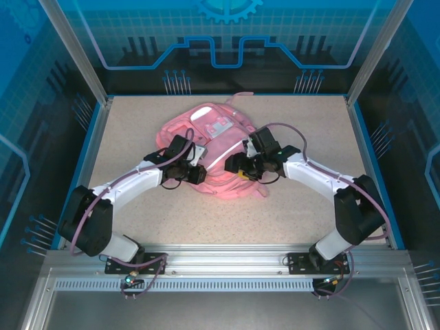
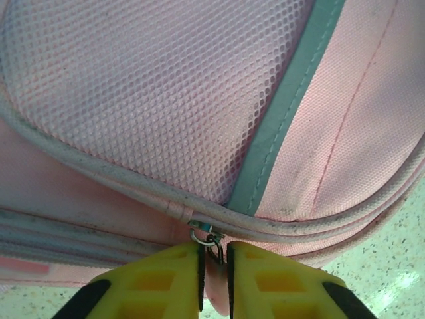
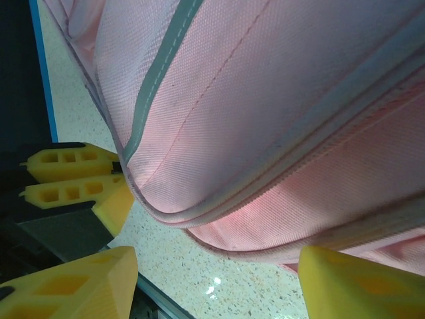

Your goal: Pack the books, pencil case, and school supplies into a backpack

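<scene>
Pink backpack (image 1: 213,148) lies flat, table (image 1: 137,130) beneath it | left gripper (image 2: 214,272) pinches zipper pull (image 2: 207,238) at backpack's near seam | right gripper (image 3: 219,266) gapes wide astride backpack's near edge, gripping nothing

The zipper pull shows between my left gripper's fingers, below its metal ring; the frame edges cut off my finger bases and most of the backpack (image 2: 166,100)
</scene>
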Motion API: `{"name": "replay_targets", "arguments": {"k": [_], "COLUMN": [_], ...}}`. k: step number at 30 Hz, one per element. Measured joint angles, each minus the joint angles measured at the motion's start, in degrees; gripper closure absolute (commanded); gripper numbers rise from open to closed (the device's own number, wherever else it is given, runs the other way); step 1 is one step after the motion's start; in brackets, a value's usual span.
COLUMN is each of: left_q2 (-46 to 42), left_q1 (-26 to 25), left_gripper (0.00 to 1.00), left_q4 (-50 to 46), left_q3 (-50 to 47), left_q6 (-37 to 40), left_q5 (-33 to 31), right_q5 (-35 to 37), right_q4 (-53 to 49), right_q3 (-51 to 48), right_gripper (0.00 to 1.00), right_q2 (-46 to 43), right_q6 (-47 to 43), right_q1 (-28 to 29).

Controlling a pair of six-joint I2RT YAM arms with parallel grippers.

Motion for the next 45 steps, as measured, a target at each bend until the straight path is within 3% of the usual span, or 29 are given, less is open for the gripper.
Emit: {"name": "replay_targets", "arguments": {"k": [4,10,18,25,30,31,37,45], "left_q2": [0.35,0.24,-5.38,-8.61,-7.67,-7.15,-6.54,-15.56], "left_q1": [-0.70,-1.38,-3.67,-7.19,-8.59,-8.76,-8.92,-0.04], "left_gripper": [1.00,1.00,1.00,1.00,1.00,0.97,0.53,0.25], "left_q4": [-0.55,-0.90,-0.63,2.32,7.06,8.48,13.00,11.96], "left_q3": [0.00,0.02,-1.62,-5.07,-5.40,-5.40,-5.38,-7.21], "left_q6": [-0.02,-0.22,-4.61,-10.60,-16.13,-17.40,-22.71,-27.39], "left_q5": [-1.53,-2.86,-2.43,-1.95,-0.24,0.59,6.12,7.37], "right_q5": [0.13,0.17,0.61,0.42,0.79,1.18,5.25,17.68], "right_q4": [0.00,1.05,2.45,3.69,4.72,5.07,4.13,-5.75], "right_q3": [1.40,2.71,5.62,7.08,6.49,5.77,0.17,-0.22], "right_gripper": [0.43,0.54,0.76,0.77,0.68,0.64,0.52,0.47], "right_q2": [2.05,3.63,7.34,9.38,8.81,8.11,-0.46,-7.82], "right_q6": [0.26,1.01,2.69,4.31,4.76,4.79,2.99,-7.17], "right_q1": [1.11,1.86,2.69,5.07,5.11,5.01,3.08,5.27]}}
